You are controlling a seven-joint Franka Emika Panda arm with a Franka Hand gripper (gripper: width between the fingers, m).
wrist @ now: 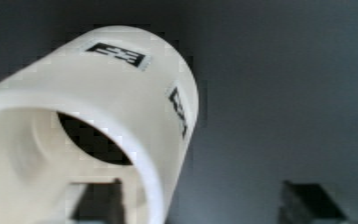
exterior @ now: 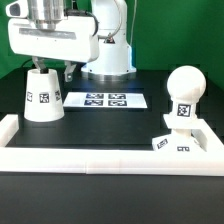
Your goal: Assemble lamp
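The white cone shade (exterior: 42, 96) stands upright on the dark table at the exterior view's left, narrow end up. My gripper (exterior: 52, 72) hangs right over its top, open, with one finger (wrist: 101, 200) at the shade's rim and the other finger (wrist: 311, 200) well outside it. In the wrist view the shade (wrist: 105, 110) fills the left half of the frame, its dark top opening facing the camera. The round bulb (exterior: 185, 86) on its short stem stands at the exterior view's right, on top of the flat square base (exterior: 170, 143). I cannot tell whether they are joined.
The marker board (exterior: 103, 99) lies flat on the table behind the shade and to its right. The white raised rail (exterior: 100, 156) runs along the front and up both sides; the base rests in its right corner. The arm's white body (exterior: 108, 40) stands behind.
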